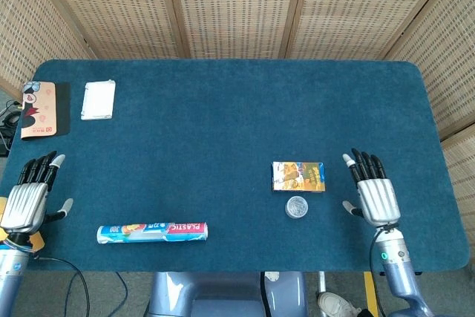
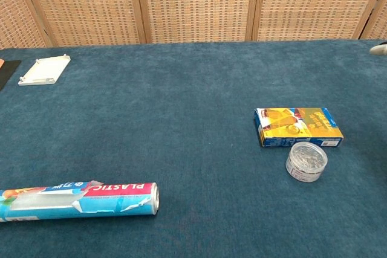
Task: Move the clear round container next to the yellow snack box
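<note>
A plastic wrap roll (image 1: 152, 233) lies near the front; a white tray (image 1: 98, 99) far left.

Wrap roll (image 2: 78, 200) at the near left table edge reads "PLASTIC" in white capitals on its red band; print on the yellow snack box (image 2: 297, 127) too small to read.
</note>
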### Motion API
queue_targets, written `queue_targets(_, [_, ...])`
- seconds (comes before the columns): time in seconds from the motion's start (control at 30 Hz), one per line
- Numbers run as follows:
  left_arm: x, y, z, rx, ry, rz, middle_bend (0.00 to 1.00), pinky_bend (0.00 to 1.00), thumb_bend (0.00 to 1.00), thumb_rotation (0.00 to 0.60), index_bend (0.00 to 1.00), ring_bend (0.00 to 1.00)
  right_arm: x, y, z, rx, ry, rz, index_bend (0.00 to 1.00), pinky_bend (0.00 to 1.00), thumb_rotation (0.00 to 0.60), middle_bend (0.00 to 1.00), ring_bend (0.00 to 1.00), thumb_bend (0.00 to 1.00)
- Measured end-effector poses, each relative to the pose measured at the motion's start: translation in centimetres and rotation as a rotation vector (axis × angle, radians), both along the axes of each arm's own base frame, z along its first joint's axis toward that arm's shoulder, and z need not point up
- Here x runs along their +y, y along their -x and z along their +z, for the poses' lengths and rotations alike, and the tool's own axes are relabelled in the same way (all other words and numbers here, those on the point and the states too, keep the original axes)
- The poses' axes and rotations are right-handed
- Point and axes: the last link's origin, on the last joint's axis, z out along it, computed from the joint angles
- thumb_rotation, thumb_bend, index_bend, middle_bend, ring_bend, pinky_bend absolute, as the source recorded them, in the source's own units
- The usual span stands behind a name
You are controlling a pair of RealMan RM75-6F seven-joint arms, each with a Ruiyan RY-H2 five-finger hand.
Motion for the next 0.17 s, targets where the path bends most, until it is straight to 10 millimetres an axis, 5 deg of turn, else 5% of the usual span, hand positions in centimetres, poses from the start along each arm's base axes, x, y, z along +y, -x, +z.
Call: queue_targets(0.17, [-1.1, 1.3, -0.6, 0.033, 0.012, 0.032, 0.0, 0.0, 0.33, 0.6, 0.0, 0.0, 0.6, 2.3, 1.3, -0.032, 0.019, -0.016, 0.04, 0.05, 0.6, 0.0, 0.0, 0.01])
